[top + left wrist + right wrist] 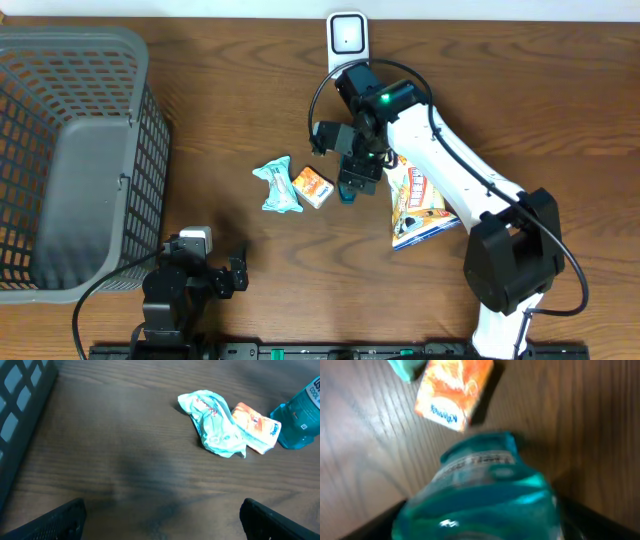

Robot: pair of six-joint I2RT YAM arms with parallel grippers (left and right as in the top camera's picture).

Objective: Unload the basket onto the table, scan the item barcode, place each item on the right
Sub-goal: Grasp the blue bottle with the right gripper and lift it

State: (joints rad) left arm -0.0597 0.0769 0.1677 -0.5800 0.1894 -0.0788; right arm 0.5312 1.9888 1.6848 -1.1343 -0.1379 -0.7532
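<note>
The right gripper (357, 176) straddles the teal mouthwash bottle (480, 495), which sits on the table (230, 120) just beside an orange packet (452, 390). I cannot tell whether the fingers press yet. The smooth, rounded plastic may slip or roll, nudging the packet or turning the barcode from the scanner (347, 36). The left gripper (162, 522) hangs wide open.

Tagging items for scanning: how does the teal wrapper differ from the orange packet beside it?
Colour: teal wrapper is pale blue-green with red print; orange packet is orange with a white end. Shape: the wrapper is crumpled, the packet flat and rectangular. Shared: both lie on the wooden table, side by side.
</note>
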